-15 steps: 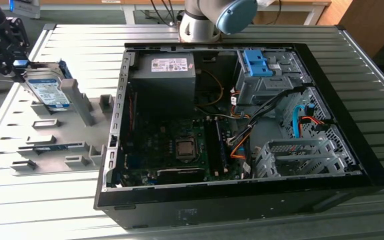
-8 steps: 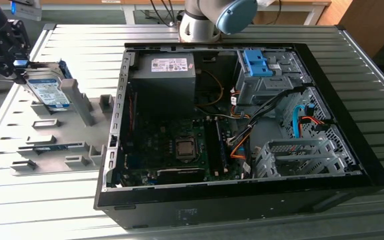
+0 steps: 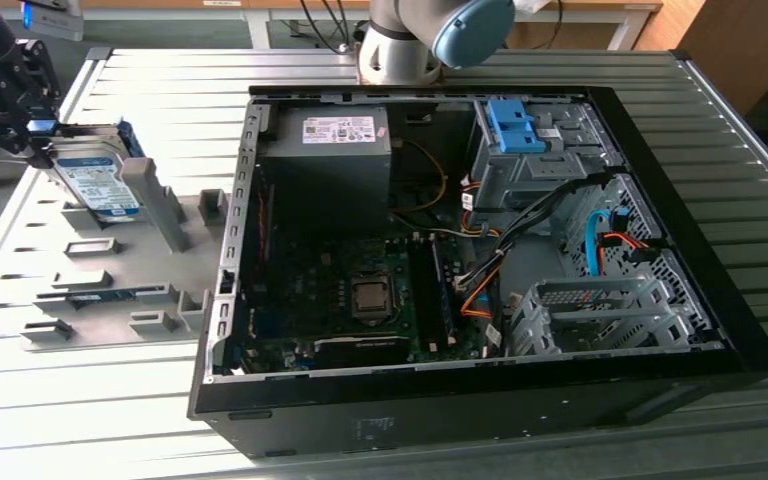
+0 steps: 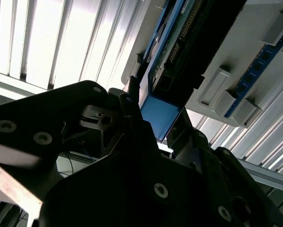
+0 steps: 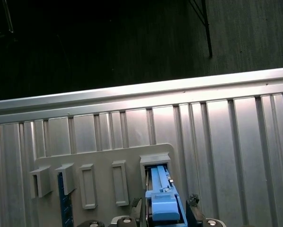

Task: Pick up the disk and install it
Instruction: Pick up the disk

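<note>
Straddling the top edge of the disk [image 3: 97,188], the gripper [image 3: 48,140] sits directly above it, at the edge of the table [image 3: 157,80] on the exterior view's left. The disk stands on edge in a slot of the grey holder plate [image 3: 24,260]. It leans a little, labelled face toward the exterior camera, long axis running up into the gripper. In the first wrist view its blue carrier bracket [image 5: 163,201] rises out of the slot with a jaw on either side. Whether the jaws press on it or stand just off it, I cannot tell. By the look of it, the disk is not yet lifted clear.

The holder plate also carries a thin blue-edged board [image 5: 62,203], upright in a neighbouring slot. The computer case [image 3: 491,420] lies open mid-table, well apart from the disk. It holds a power-supply box [image 3: 324,150] at one far corner, a motherboard [image 3: 344,290] on its floor, and a grey drive cage [image 3: 558,145] topped by a blue clip [image 3: 515,125] at the other far corner.
</note>
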Robot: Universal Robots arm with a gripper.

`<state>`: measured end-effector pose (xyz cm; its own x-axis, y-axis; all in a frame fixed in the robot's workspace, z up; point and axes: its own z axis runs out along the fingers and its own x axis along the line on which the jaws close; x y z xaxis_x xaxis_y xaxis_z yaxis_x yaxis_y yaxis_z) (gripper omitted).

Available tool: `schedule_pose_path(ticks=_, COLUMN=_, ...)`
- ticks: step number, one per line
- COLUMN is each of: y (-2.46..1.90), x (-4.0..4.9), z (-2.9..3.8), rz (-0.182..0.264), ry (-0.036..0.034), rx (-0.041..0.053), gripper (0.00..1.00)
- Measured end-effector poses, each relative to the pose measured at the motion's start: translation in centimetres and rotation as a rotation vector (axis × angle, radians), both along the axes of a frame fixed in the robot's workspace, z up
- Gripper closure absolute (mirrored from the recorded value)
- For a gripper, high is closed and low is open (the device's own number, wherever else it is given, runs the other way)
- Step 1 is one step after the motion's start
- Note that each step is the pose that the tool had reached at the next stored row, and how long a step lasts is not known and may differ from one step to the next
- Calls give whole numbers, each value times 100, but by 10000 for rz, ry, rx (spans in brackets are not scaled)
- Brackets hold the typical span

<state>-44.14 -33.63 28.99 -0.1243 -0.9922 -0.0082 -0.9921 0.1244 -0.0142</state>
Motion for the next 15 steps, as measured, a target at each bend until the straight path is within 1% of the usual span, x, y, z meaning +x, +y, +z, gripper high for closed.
schedule_pose_path(ticks=4, y=0, x=0, z=0, rz=0, ry=1, rx=-1, gripper=53)
schedule_pose_path(ticks=5, y=0, x=0, z=0, rz=0, ry=1, rx=-1, gripper=60)
schedule_pose_path(ticks=13, y=-1, x=0, z=0, rz=3, ry=1, rx=-7, gripper=62)
schedule_pose_path(ticks=15, y=-3, x=0, z=-1, rz=75, ry=0, rx=-8, gripper=62)
